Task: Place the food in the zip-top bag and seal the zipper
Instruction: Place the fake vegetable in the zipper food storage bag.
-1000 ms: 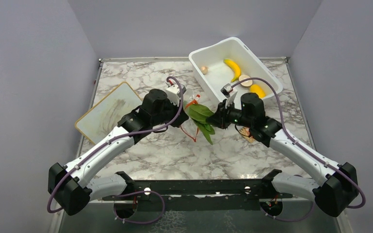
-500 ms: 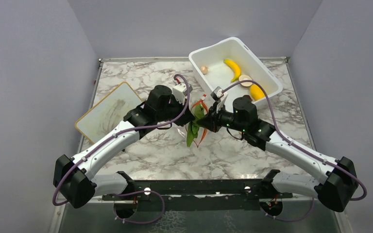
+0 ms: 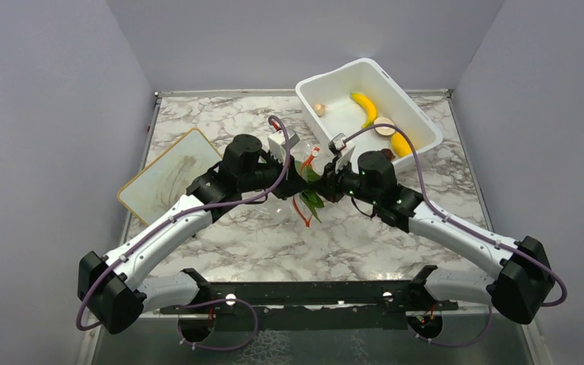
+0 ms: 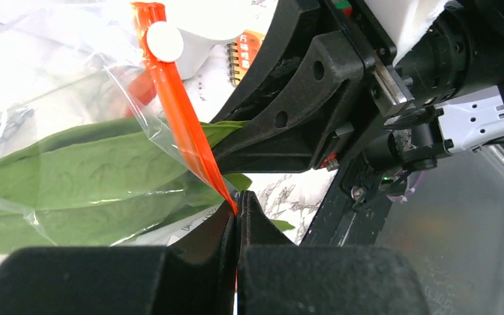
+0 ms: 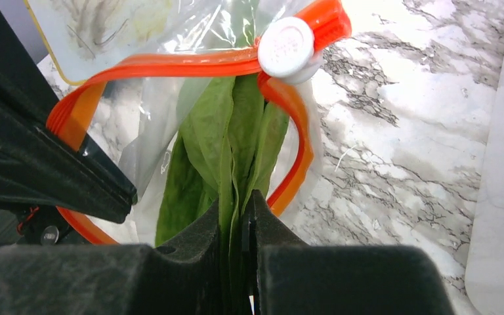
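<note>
Two arms meet over the marble table (image 3: 220, 122) beside one small clear floppy plastic zip-top bag (image 4: 52, 85). The left gripper (image 4: 237, 220) is pinched fully closed on the bag's thin red-orange zipper strip (image 4: 180, 125), holding the mouth open in a loop with its white slider tab (image 5: 287, 46) at the far end. The right gripper (image 5: 243, 216) is clamped tight on the stalk end of one long dark-green leafy vegetable (image 5: 220, 138). Its leaves pass through the open mouth and lie partly inside the bag.

One white rectangular plastic tub (image 3: 344, 115) at the far right holds five items: one yellow banana (image 3: 365, 106), one yellow oval fruit (image 3: 403, 141), two small round beige pieces and one dark red-brown piece. One pale rectangular board (image 3: 169, 176) lies at the left.
</note>
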Controlling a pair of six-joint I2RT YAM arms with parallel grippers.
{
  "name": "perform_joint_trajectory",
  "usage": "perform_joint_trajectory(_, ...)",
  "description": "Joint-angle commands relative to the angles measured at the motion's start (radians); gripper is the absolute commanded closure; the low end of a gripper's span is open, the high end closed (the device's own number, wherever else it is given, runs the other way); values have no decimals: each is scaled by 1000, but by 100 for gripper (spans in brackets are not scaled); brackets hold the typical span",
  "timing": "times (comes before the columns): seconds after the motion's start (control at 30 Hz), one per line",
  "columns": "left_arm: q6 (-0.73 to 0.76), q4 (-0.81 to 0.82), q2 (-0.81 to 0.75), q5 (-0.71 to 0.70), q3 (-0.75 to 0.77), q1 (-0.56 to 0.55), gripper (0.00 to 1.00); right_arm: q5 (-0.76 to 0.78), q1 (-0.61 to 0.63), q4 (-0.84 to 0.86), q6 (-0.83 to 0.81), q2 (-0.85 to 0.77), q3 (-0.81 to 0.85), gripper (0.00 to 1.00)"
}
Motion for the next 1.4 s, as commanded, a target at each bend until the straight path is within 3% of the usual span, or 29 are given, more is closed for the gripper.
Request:
perform_joint_trajectory(0.0, -14, 75, -13, 71, -21, -3, 100, -39, 6, 116, 15, 10, 8, 99)
perform_joint_trajectory(0.27, 5, 98, 13, -29, 14, -3, 100, -226, 11, 257, 43, 9, -62, 99)
perform_joint_trajectory(0.63, -189, 203, -33, 147, -65, -3, 100, -34, 11, 391, 202, 35, -97, 99)
perform_joint_trajectory(0.8, -220, 211, -52, 160, -103, -3, 100, 32, 11, 451, 293, 30, -105, 99)
perform_joint_trajectory(1.1, -416, 393, -52, 213, -150, -3, 100, 141, 12, 489, 403, 35, -112, 99)
perform_joint_trajectory(1.37, -532, 502, -97, 157, -162, -3, 100, 156, 20, 510, 528, 77, -191, 99)
